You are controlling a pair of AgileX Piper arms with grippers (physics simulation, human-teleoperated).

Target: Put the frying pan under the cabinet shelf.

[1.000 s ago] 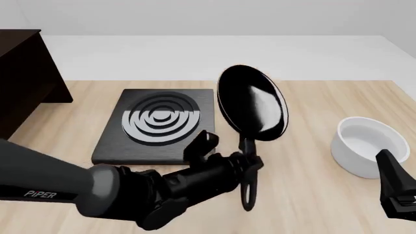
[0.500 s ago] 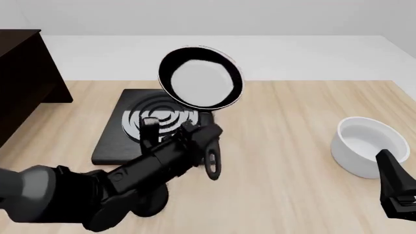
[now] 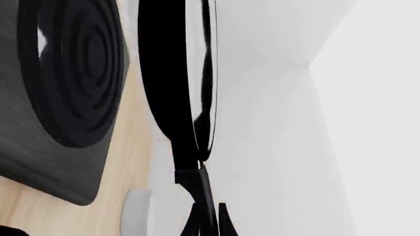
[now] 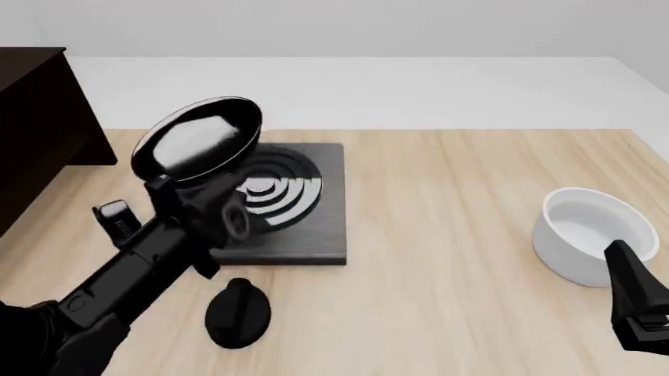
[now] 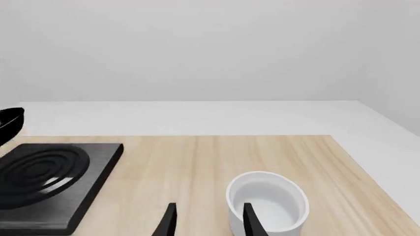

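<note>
The frying pan [image 4: 199, 141] is held in the air, tilted with its glossy inside facing up and toward me, above the left part of the stove plate. My left gripper [image 4: 193, 210] is shut on its slim handle. In the left wrist view the pan [image 3: 172, 83] shows edge-on, with the handle [image 3: 196, 189] running into the fingers. The dark cabinet shelf [image 4: 42, 125] stands at the table's far left. My right gripper [image 4: 632, 301] is at the front right edge; in the right wrist view it [image 5: 206, 221] is open and empty in front of a white bowl.
A square black stove plate [image 4: 277, 204] with silver rings lies left of centre. A small black oval knob [image 4: 238, 313] lies in front of it. A white bowl [image 4: 585, 235] stands at the right and also shows in the right wrist view [image 5: 266, 204].
My left arm has swung the pan leftward, from right of the stove plate across it toward the cabinet side. The pan's tilt has changed. The right arm has not moved.
</note>
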